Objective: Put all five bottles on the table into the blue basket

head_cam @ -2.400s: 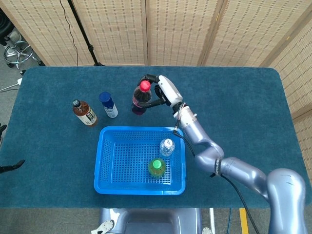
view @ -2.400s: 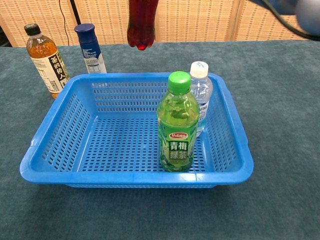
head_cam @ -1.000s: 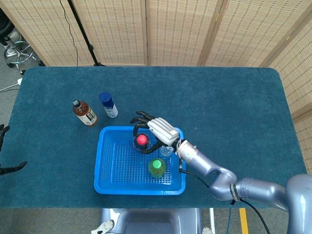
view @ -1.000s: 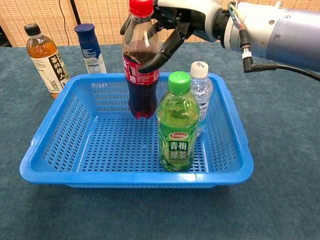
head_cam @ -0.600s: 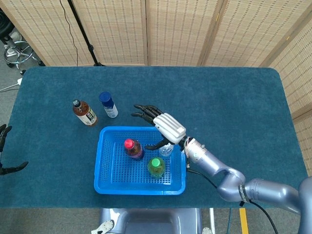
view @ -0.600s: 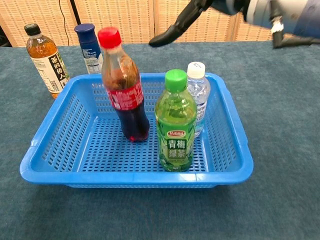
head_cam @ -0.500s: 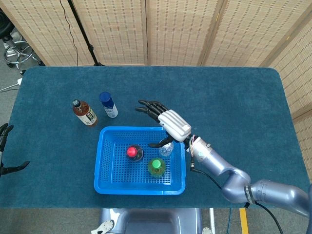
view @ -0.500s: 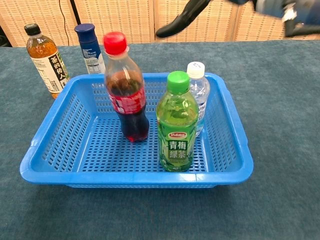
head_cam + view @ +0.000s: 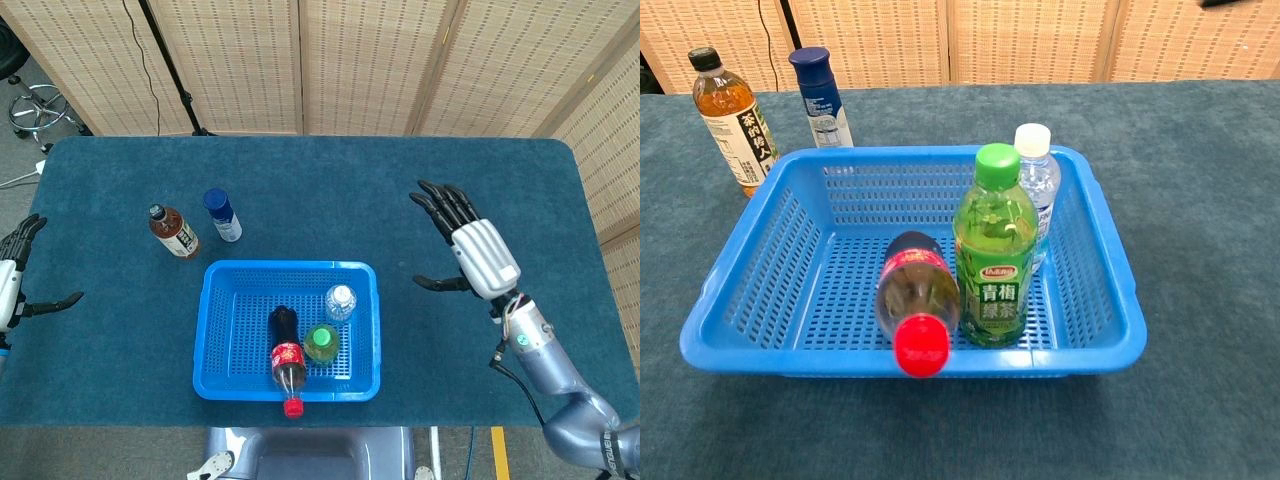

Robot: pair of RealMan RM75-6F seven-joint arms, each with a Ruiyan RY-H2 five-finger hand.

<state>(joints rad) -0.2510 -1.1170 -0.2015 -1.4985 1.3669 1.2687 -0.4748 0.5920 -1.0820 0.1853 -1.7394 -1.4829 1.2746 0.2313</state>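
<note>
**Q:** What's nearest you in the basket?

**Me:** The cola bottle point(image 9: 917, 300), lying on its side in the blue basket point(image 9: 750, 270), its red cap poking over the near rim. Just to its right the green tea bottle point(image 9: 994, 250) stands upright, touching it as far as I can judge, and the water bottle point(image 9: 1039, 185) stands behind that, by the right wall.

**Q:** And what's left to collect?

**Me:** Two bottles, out on the table point(image 9: 480, 180) beyond the basket's far left corner: the brown tea bottle point(image 9: 733, 118) at far left and the blue-capped bottle point(image 9: 821, 98) to its right, both upright.

**Q:** How will they handle?

**Me:** I judge them stiff, smooth plastic, likely slippery. The tea looks full, so fairly heavy. I'd wrap around the body over the label, below the shoulder, not the cap.

**Q:** Your hands?

**Me:** My right hand point(image 9: 472, 250) hovers to the right of the basket, fingers spread wide, holding nothing. My left hand point(image 9: 18, 265) shows at the left edge, well apart from the bottles, fingers apart and empty too.
</note>
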